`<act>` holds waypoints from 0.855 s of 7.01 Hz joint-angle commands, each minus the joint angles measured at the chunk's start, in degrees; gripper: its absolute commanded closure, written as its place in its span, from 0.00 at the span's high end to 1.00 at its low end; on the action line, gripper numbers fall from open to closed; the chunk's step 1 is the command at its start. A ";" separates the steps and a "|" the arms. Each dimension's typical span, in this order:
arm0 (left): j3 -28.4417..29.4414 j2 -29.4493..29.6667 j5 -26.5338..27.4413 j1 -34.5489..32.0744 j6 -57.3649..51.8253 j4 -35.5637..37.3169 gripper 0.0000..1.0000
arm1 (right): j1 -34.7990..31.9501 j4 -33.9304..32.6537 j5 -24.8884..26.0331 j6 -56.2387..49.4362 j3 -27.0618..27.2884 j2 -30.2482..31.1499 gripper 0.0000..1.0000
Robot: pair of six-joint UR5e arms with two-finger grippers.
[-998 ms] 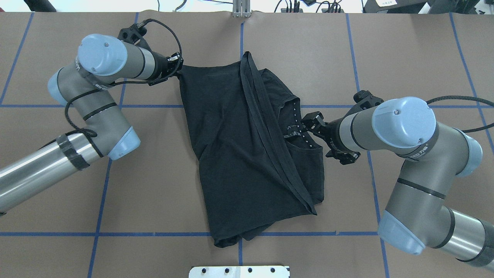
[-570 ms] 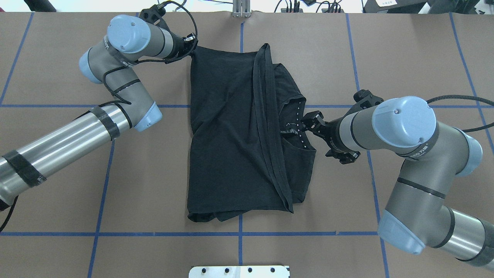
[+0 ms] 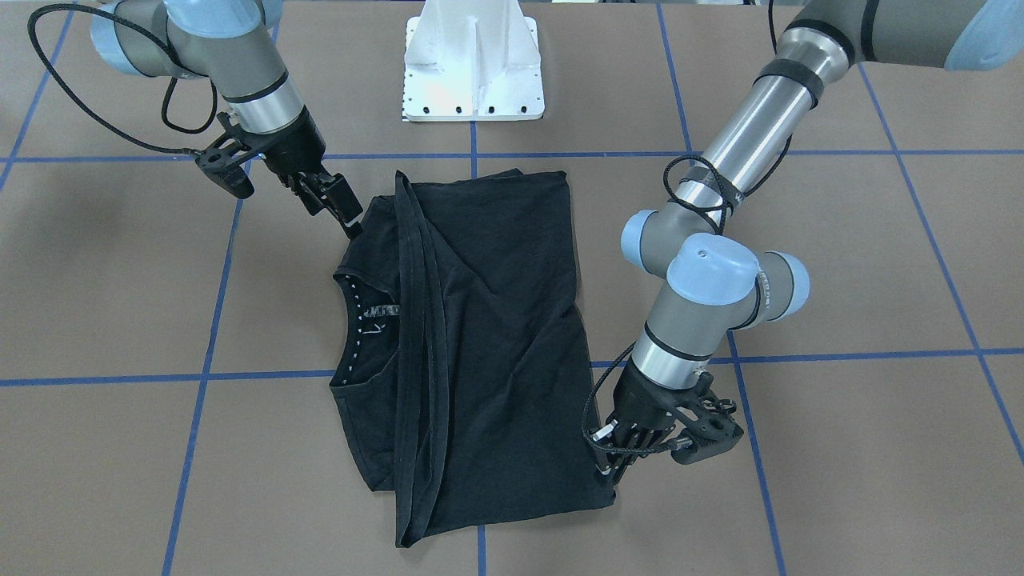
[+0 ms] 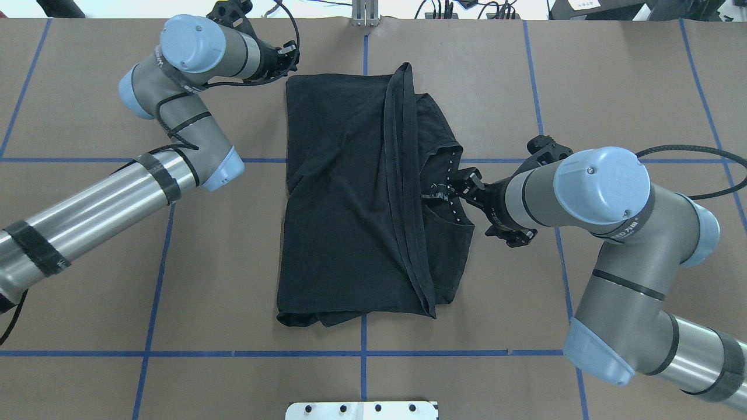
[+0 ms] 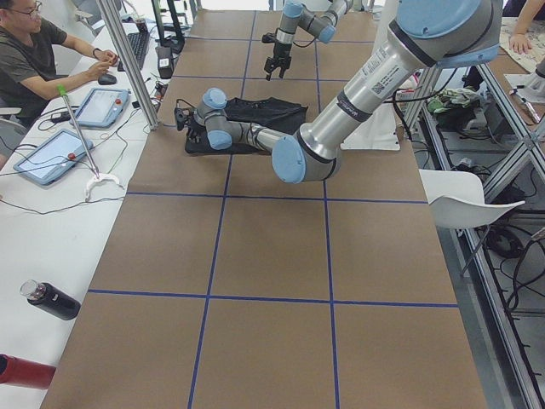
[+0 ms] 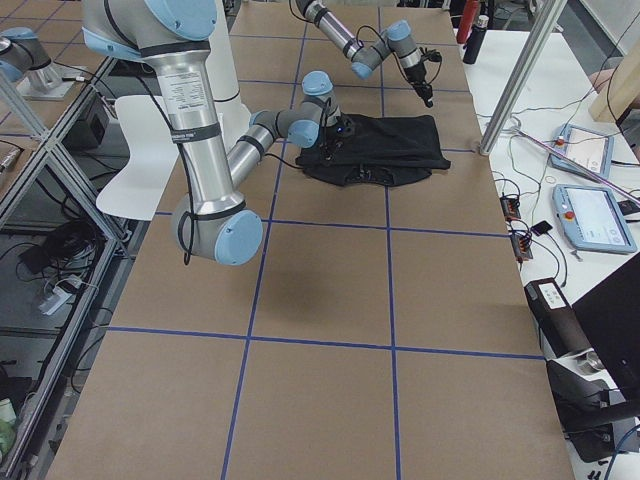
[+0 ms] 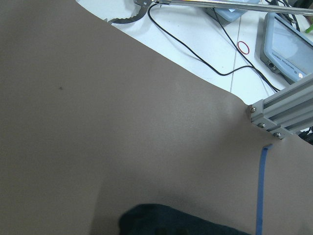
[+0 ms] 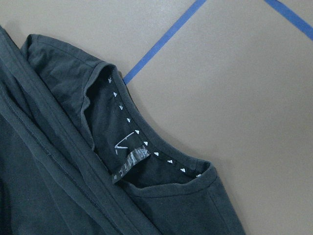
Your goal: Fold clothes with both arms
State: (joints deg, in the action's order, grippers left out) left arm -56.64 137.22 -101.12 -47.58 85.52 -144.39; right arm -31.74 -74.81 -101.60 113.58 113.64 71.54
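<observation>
Released since the earlier frame, the far left corner of the one black T-shirt (image 4: 344,204) had settled flat. It lay mid-tabletop (image 4: 613,87), long axis running away from my base, neckline toward my right arm (image 4: 601,186). Right jaws stood apart, empty, at that neckline. Left jaws sat just beyond the dropped corner; slightly open, still opening. Arms: two.

T-shirt (image 8: 29,196): black, lying flat mid-table.
Neckline (image 8: 161,185): ribbed, lined inside with small white marks (image 8: 138,132).
Tag (image 8: 131,164): dark, inside the collar.
Hem band (image 8: 54,147): stitched, folded diagonally across the shirt.
Table (image 8: 234,107): brown, crossed by blue tape (image 8: 164,44).
</observation>
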 commanded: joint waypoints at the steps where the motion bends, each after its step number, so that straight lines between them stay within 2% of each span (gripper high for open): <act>1: -13.00 -10.96 -4.67 -0.41 -0.62 0.25 0.69 | 3.15 -0.16 0.95 -0.64 -1.57 -2.37 1.00; 2: -18.62 -15.19 -5.05 -0.50 -0.62 1.56 0.68 | 5.53 -0.43 1.40 -7.08 -1.58 -2.72 1.00; 3: -24.86 -18.19 -5.14 -0.50 -1.23 6.36 0.68 | 7.73 -1.65 2.10 -16.81 -1.49 -3.24 0.93; 4: -29.53 -20.04 -5.14 -0.67 -4.72 10.76 0.68 | 9.23 -5.05 2.11 -26.30 -1.49 -4.47 0.89; 6: -37.28 -23.74 -5.14 -1.03 -7.64 17.54 0.68 | 10.73 -16.02 3.76 -41.89 -1.49 -8.16 0.85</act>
State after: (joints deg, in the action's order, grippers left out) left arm -89.08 115.72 -106.24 -48.47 79.71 -131.16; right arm -22.12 -84.79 -99.07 81.05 112.18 65.43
